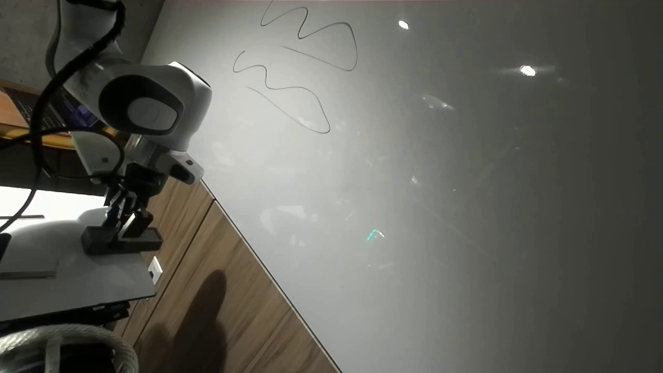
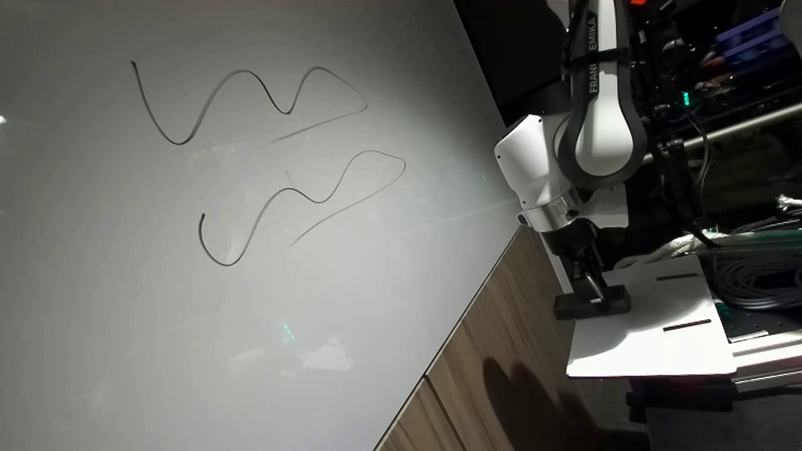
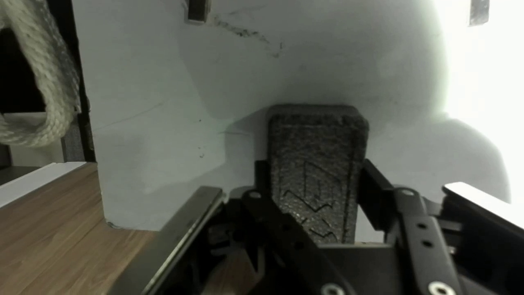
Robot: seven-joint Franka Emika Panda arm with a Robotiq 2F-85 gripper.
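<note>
My gripper (image 3: 313,176) is shut on a dark grey felt-like block (image 3: 315,143), with one finger at each long side of it. The block also shows in both exterior views (image 1: 98,241) (image 2: 576,307), below the gripper (image 1: 124,220). It is over the edge area of a white tabletop (image 3: 143,123); I cannot tell whether it rests on the top or is slightly above it. Faint line marks show on the block's face. The tabletop also shows in an exterior view (image 2: 658,351). A large whiteboard (image 2: 156,313) bears two dark wavy lines, one of them above the other (image 2: 180,143).
Wood panelling (image 1: 248,311) runs below the whiteboard. A thick white rope (image 3: 41,82) hangs beside the tabletop. Dark slots (image 2: 687,326) mark the tabletop. Coiled cables (image 2: 758,285) lie behind it. A laptop (image 1: 39,106) shows behind the arm.
</note>
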